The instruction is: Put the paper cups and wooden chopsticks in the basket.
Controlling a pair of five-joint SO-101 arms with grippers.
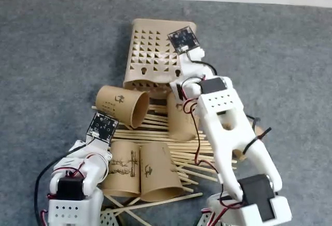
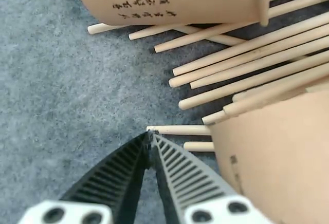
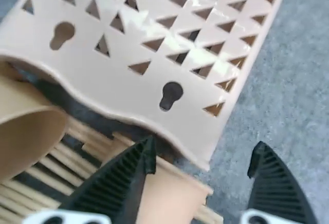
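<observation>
Overhead, a grey, carpet-like bench [image 1: 46, 55] carries a tan plastic basket [image 1: 153, 55] in the upper centre of the frame. The basket lies tipped over. Its wall is pierced with triangle holes and its wavy rim points toward the lower part of the frame.

Just below it, in the middle of the frame, a loose pile of wooden chopsticks [image 1: 155, 130] lies mostly crosswise on the bench. Five brown paper cups lie on their sides on or beside the pile. A printed cup [image 1: 120, 104] sits centre left, just beside the basket's rim, with its mouth facing right. A second cup [image 1: 181, 118] lies in the centre, just below the basket, partly hidden by the right arm [image 1: 228, 127]. A third cup [image 1: 122, 168] and a fourth cup [image 1: 158, 171] lie side by side in the lower centre, resting on chopsticks.

The left arm [image 1: 78, 184] rises from the lower left corner. Its wrist camera shows the left tool [image 2: 149, 135] with two ribbed black fingers pressed together and gripping nothing. The tip sits right at the end of a single chopstick [image 2: 180, 130], low over the bench.

The right arm comes up from the lower right. The right tool [image 3: 204, 149] is spread wide and empty at the basket's rim. One of its fingers [image 3: 128, 175] hangs over the second cup, the other over bare bench.
</observation>
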